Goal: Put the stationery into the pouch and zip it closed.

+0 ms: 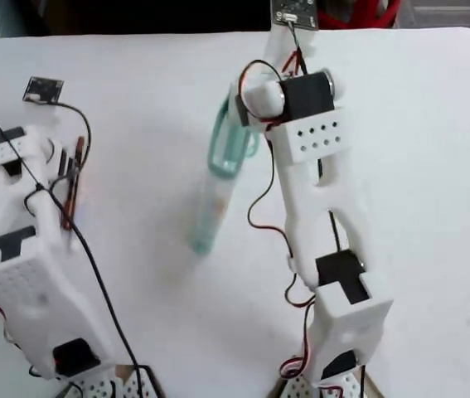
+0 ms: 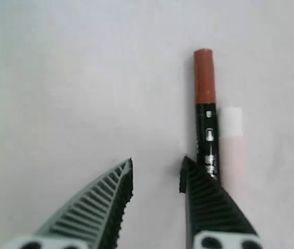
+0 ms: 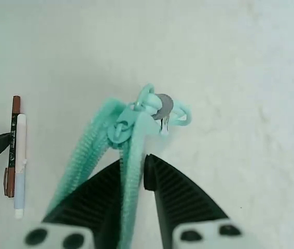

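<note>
With the right claw (image 3: 134, 162) clamped on the zipper edge of the open teal pouch (image 3: 92, 155) at the middle of the counter (image 1: 176, 315), we centre the partly open, empty left claw (image 2: 157, 166) over the brown pen (image 2: 205, 78), which lies at far left just beside the white pen (image 2: 232, 140), before closing.

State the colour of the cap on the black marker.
The cap is reddish brown, clearest in the left wrist view.

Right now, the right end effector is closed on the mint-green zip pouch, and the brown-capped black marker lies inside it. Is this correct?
Not quite. The right end effector is closed on the mint-green zip pouch, but the brown-capped black marker lies outside it, on the white table, as the left wrist view shows.
</note>
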Robot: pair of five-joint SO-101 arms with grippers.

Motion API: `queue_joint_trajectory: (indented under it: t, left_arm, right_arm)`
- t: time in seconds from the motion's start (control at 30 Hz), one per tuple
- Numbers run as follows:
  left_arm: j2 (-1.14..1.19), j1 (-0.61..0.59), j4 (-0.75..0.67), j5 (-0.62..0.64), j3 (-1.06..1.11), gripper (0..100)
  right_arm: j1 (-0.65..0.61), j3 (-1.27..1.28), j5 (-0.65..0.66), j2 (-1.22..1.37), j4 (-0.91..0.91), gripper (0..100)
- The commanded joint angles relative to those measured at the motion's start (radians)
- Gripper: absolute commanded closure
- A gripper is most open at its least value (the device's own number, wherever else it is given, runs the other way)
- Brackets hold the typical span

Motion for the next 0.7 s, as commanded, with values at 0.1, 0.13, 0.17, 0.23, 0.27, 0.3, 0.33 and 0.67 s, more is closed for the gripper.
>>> queue_joint_trajectory:
  t: [0.1, 0.13, 0.17, 0.23, 0.27, 0.3, 0.33, 0.67]
  left_arm:
    - [0.099, -0.004, 0.173, 0.011, -0.262, 80]
    - [0.099, -0.007, 0.196, 0.034, -0.29, 81]
    - [0.099, -0.007, 0.221, 0.052, -0.316, 81]
    - [0.099, -0.004, 0.275, 0.06, -0.365, 80]
    - [0.102, 0.007, 0.302, 0.051, -0.384, 80]
    - [0.107, 0.024, 0.325, 0.04, -0.396, 80]
    - [0.105, 0.036, 0.347, 0.034, -0.397, 80]
    - [0.113, 0.053, 0.341, 0.023, -0.388, 80]
  right_arm:
    - [0.002, -0.005, 0.012, -0.028, -0.01, 98.1]
    - [0.002, -0.005, 0.012, -0.028, -0.01, 98.1]
    - [0.002, -0.005, 0.012, -0.028, -0.01, 98.1]
    - [0.002, -0.005, 0.012, -0.028, -0.012, 98.1]
    - [0.002, -0.003, 0.012, -0.028, -0.018, 98.1]
    - [0.002, -0.003, 0.012, -0.028, -0.021, 98.1]
    - [0.002, -0.003, 0.012, -0.027, -0.025, 98.1]
    - [0.002, -0.003, 0.014, -0.027, -0.025, 98.1]
